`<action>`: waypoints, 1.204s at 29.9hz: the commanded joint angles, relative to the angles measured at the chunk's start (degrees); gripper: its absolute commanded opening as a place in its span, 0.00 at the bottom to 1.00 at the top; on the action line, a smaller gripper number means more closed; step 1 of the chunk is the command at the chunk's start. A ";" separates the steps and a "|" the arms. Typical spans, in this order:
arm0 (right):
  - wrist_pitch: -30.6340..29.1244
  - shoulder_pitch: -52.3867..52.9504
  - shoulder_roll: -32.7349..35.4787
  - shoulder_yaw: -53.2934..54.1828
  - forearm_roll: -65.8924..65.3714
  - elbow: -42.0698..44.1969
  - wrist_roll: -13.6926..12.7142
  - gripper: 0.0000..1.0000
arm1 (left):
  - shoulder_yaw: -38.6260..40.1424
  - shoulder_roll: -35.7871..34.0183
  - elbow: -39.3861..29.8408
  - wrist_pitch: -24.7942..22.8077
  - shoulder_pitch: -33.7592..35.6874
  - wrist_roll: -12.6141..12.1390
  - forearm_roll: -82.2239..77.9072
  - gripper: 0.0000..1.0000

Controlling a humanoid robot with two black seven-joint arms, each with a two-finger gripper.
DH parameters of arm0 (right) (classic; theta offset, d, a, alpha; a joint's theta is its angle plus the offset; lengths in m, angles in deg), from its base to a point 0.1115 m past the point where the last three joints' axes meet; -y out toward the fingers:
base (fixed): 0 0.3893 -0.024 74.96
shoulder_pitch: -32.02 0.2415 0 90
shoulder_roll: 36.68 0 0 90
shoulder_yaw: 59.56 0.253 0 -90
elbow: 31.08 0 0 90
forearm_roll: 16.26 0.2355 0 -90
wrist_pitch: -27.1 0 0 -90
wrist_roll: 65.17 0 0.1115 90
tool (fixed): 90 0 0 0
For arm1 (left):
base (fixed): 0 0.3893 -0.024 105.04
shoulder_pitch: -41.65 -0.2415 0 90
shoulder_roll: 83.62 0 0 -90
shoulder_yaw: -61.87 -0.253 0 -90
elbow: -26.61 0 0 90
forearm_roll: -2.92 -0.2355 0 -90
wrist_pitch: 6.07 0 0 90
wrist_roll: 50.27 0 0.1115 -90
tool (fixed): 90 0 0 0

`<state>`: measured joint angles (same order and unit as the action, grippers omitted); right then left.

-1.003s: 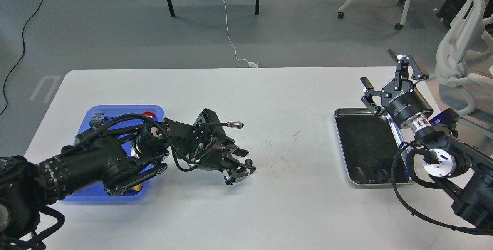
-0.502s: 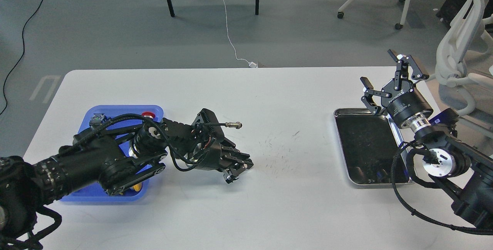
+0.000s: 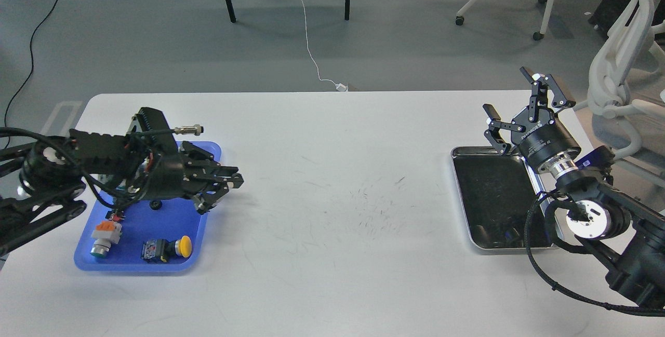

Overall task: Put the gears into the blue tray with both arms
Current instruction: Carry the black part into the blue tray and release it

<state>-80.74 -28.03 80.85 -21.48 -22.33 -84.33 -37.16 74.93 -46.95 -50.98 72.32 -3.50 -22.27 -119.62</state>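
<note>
Now a tiny black toothed ring gear (image 3: 155,204) is being seen lying inside the bright blue rectangular plastic tray (image 3: 192,246), just beneath the left claw (image 3: 221,190), apparently free of it. That claw, a second ago out over the white worktop (image 3: 332,171) beside a gear, is now being held over the tray's right rim; its fingers are nearly together. One delivery is judged as being completed. Well apart, the right claw (image 3: 514,103) is being held spread wide above the silver-rimmed black tray (image 3: 540,247).
</note>
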 commanded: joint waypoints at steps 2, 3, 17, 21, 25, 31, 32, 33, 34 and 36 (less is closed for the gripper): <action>0.09 0.01 -0.20 -0.12 0.01 -0.01 -0.01 0.98 | 0.22 -3.80 1.03 2.56 -5.64 0.00 0.20 0.15; 0.00 0.01 -0.20 -0.12 0.01 -0.01 -0.01 0.98 | 0.39 -3.80 1.82 2.82 -6.61 0.00 0.28 0.15; 0.00 0.01 -0.11 -0.03 0.01 -0.27 -0.01 0.98 | 0.48 -3.10 8.07 3.53 -9.78 0.00 0.20 0.22; 0.09 0.01 -0.02 -0.03 0.01 -0.71 -0.01 0.98 | 0.57 -3.01 8.51 3.61 -10.31 0.00 0.28 0.30; 0.00 -0.08 0.07 0.06 0.01 -0.89 -0.01 0.98 | 0.57 -2.22 9.65 4.14 -10.67 0.00 0.02 0.49; 0.00 -0.08 -0.02 0.06 0.01 -1.06 -0.01 0.98 | 2.05 -2.74 9.39 6.07 -10.58 0.00 0.20 0.87; 0.00 -0.08 -0.02 0.06 0.01 -1.06 -0.01 0.98 | 3.28 -3.00 9.04 6.25 -10.58 0.00 0.46 0.87; 0.00 -0.08 -0.02 0.06 0.01 -1.06 -0.01 0.98 | 5.29 -3.27 8.60 6.25 -10.49 0.00 1.16 0.88; 0.00 0.01 0.07 0.06 0.01 -1.06 -0.01 0.98 | 7.32 -3.45 7.81 6.25 -10.49 0.00 2.21 0.88; 0.00 0.10 0.33 0.06 0.01 -1.15 -0.01 0.98 | 11.71 -3.62 4.75 6.16 -10.40 0.00 6.41 0.91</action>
<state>-80.72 -28.10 80.89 -21.43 -22.32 -85.40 -37.18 81.46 -50.29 -43.14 78.48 -14.08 -22.28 -117.44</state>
